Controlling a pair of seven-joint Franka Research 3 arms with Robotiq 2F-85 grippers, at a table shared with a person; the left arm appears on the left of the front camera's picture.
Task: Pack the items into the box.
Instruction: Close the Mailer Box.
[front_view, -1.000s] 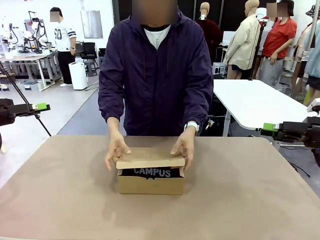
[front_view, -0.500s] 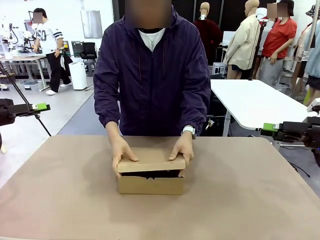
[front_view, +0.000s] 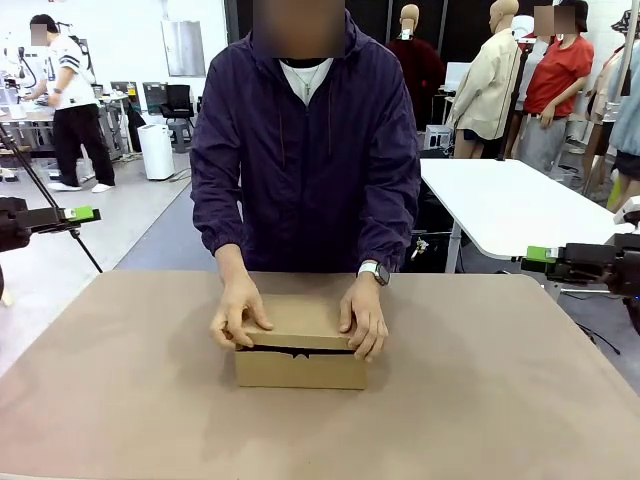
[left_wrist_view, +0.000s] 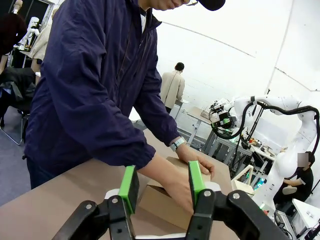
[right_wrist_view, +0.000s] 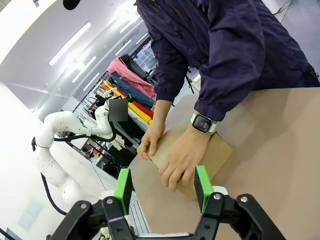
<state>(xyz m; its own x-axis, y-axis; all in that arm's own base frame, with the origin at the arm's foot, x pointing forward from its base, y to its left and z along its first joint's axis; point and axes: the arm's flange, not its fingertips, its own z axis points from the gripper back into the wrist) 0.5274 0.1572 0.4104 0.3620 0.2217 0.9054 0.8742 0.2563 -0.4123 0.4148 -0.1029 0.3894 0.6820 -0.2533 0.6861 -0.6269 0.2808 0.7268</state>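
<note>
The brown cardboard box stands mid-table, its flap lid pressed almost flat by the person's left hand and right hand. Only a thin dark slit shows under the lid; the items are hidden inside. My left gripper hangs off the table's left side, well away from the box, open with nothing between its green pads. My right gripper waits off the right side, also open and empty. The box appears past the left gripper, and the box past the right gripper.
The person stands at the far edge, leaning over the box. The tan tabletop is bare around the box. A white table stands behind at right and a tripod leg at left.
The person has pushed the lid down from half-raised to nearly closed, covering the navy pouch's "CAMPUS" lettering. Both grippers have stayed where they were.
</note>
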